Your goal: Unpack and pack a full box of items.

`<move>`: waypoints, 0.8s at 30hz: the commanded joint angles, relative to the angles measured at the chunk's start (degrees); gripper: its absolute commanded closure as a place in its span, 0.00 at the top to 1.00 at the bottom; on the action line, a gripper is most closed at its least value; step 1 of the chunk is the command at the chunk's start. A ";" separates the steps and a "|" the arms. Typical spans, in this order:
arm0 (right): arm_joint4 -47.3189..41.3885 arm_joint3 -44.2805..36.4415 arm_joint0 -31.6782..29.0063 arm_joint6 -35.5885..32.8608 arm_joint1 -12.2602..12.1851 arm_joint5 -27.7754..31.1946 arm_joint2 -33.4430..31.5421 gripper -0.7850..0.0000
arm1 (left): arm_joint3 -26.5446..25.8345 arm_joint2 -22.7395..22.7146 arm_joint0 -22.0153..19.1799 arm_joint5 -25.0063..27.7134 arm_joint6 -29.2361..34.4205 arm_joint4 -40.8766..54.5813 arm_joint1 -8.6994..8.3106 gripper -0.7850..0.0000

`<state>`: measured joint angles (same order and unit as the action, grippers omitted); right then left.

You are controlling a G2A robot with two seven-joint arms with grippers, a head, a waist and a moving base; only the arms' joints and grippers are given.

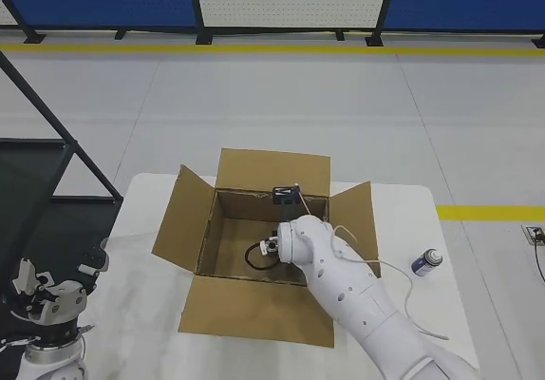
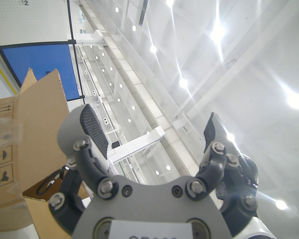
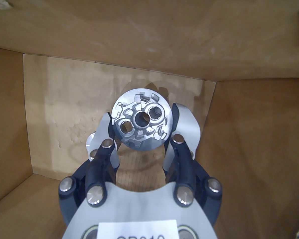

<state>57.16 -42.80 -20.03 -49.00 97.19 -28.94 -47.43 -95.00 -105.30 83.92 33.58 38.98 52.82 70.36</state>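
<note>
Right gripper [image 3: 142, 123] grips disc [image 3: 139, 135] in box [image 3: 139, 26]; left gripper [image 2: 152, 128] spread, empty. Probably packing: set it down inside.

The place is a large industrial hall fitted out as a robot test area. A pale, smooth floor [image 1: 253, 104] carries yellow marking lines [image 1: 253, 47], and blue and white perforated partition panels [image 1: 102, 11] on black feet fence off the work cell. The left wrist view shows a very high white ceiling [image 2: 239, 75] with long beams and rows of round lamps [image 2: 169, 0]. A power socket [image 1: 536, 235] with a cable lies on the floor near the white desk [image 1: 140, 285].
</note>
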 commanded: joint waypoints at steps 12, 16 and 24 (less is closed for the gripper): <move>3.96 -7.79 -4.22 -0.59 -1.31 -0.38 -3.10 0.98 | 0.00 0.00 0.00 0.00 0.00 0.00 0.00 1.00; 6.67 -14.79 -7.98 -1.31 -2.50 -0.10 -4.93 1.00 | 0.00 0.00 0.00 0.00 0.00 0.00 0.00 1.00; 14.45 -39.85 -20.99 -3.59 -5.61 4.67 -9.45 1.00 | 0.00 0.00 0.00 0.00 0.00 0.00 0.00 1.00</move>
<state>70.19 -77.21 -38.39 -52.36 92.09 -25.87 -56.24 -95.00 -105.30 83.92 33.58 38.98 52.82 70.36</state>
